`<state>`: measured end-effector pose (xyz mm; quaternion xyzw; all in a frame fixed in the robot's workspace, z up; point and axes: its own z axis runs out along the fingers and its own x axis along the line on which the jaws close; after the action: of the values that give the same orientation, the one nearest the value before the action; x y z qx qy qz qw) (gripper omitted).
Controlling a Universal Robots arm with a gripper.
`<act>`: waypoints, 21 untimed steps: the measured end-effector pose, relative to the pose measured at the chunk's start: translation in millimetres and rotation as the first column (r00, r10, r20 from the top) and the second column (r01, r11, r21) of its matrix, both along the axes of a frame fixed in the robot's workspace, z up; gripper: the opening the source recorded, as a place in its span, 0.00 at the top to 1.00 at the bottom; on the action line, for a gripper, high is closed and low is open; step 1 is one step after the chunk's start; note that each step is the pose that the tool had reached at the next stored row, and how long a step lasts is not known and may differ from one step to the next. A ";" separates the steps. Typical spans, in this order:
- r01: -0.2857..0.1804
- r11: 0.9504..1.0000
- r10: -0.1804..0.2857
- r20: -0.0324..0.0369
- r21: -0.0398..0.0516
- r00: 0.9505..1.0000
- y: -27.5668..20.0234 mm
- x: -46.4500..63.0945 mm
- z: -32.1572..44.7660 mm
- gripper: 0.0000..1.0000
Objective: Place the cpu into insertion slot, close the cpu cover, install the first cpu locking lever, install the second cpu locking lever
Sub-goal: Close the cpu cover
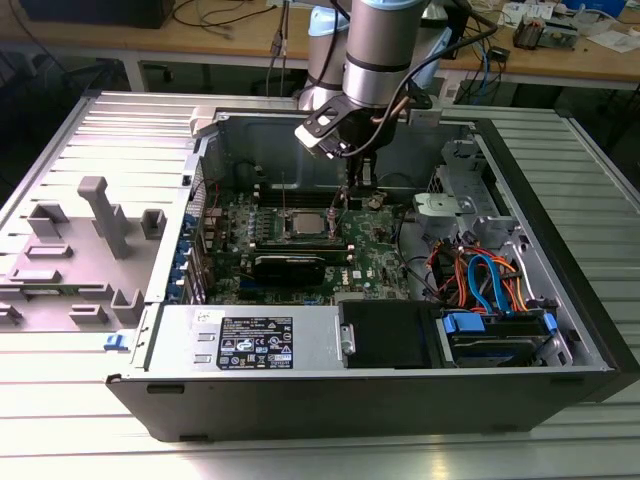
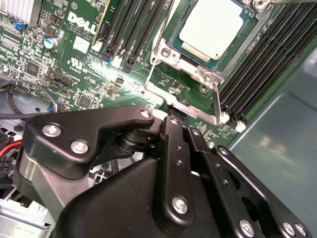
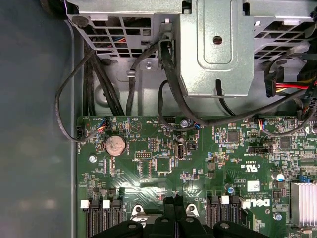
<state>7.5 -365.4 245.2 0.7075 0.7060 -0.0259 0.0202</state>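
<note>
Exterior view is showing the arm reaching down into the open computer case, which is lying on its side on the tabletop. The pincer is hanging just above the green motherboard, slightly toward the exterior view's right of the cpu.

In the second wrist view the cpu is sitting flat in the insertion slot with its pale metal top facing up. The cpu cover is looking lowered around it, so the chip is showing through the cut-out. 1 thin silver locking lever is running along the socket's edge toward the pincer.

In both wrist views the pincer's 2 black fingers are pressing together, so I am judging it closed. Its tip is lying right beside the lever's end, likely so it can work that rod. It is not actually pinching the rod. The first wrist view is showing the pincer low over the board.
</note>
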 end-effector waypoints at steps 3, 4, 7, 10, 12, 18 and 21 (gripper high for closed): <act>0.000 1.000 0.000 0.000 0.000 1.000 0.0 -1.6 0.0 0.89; 0.000 1.000 0.000 0.000 0.000 1.000 0.0 -1.9 0.0 0.89; 0.000 1.000 0.000 0.000 0.000 1.000 0.0 -3.1 0.0 0.89; 0.000 1.000 0.000 0.000 0.000 1.000 0.0 -4.1 0.0 0.89; 0.000 1.000 0.000 0.000 0.000 1.000 0.0 -4.7 0.0 0.89; 0.000 1.000 0.000 0.000 0.000 1.000 0.0 -5.7 0.0 0.89; 0.000 1.000 0.000 0.000 0.000 1.000 0.0 -7.1 0.0 0.89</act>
<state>0.4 -365.4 245.2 0.7075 0.7060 -0.0260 0.0202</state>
